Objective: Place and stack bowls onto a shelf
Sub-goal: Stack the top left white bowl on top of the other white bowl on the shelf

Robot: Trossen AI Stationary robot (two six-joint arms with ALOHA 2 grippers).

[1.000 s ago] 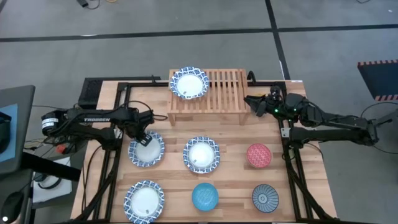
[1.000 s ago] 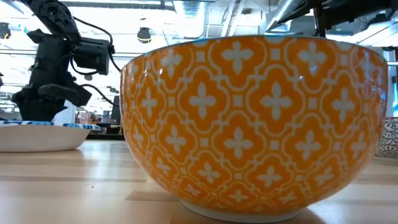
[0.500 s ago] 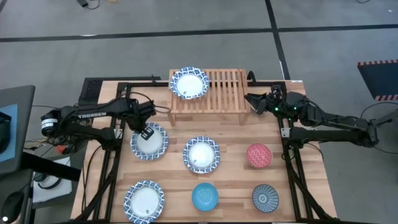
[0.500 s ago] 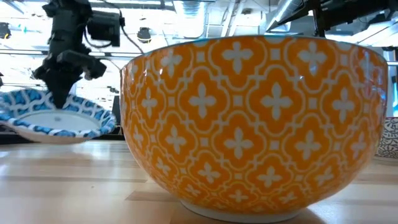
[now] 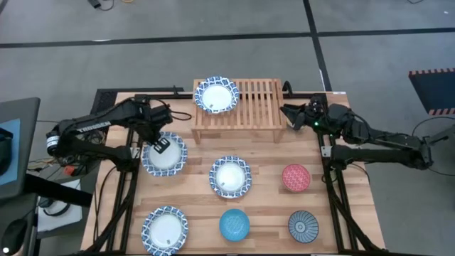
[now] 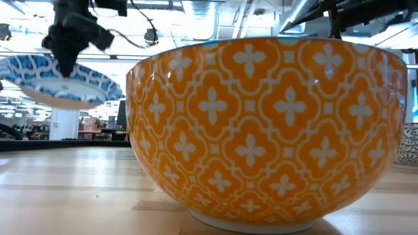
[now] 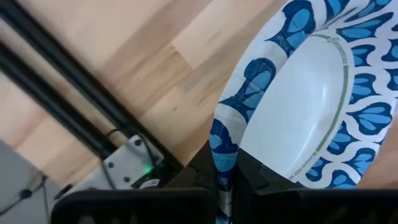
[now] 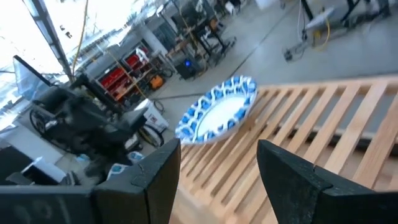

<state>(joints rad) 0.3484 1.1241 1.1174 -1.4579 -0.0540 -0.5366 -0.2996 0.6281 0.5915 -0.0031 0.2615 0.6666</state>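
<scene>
My left gripper [image 5: 158, 145] is shut on a white bowl with a blue patterned rim [image 5: 165, 155], which shows high above the table in the low view [image 6: 62, 81]. A like bowl [image 5: 216, 95] sits on the left half of the slatted light-wood shelf [image 5: 256, 99]. Two more white bowls [image 5: 229, 176] [image 5: 165, 229] rest on the table, along with the bright blue [image 5: 234, 225], red [image 5: 296, 178] and dark radial [image 5: 303, 227] bowls. The yellow bowl [image 6: 268, 124] fills the low view. My right gripper [image 5: 287, 113] is open beside the shelf's right end. My left gripper pinches the white bowl's blue rim [image 7: 222, 155] between its two fingers, one finger on the inner side and one on the outer. The fingers come from above, pointing down. The bowl is lifted clear of the table and hangs tilted below them [image 6: 78, 91].
Black frame bars [image 5: 135, 128] run along the table's left and right sides. The shelf's right half [image 8: 323, 118] is bare slats. Bare wood lies between the shelf and the middle row of bowls.
My left gripper has risen with the white bowl, which was on the table a second ago and now hangs tilted well above it. The bowl has also shifted a little toward the table's far edge.
</scene>
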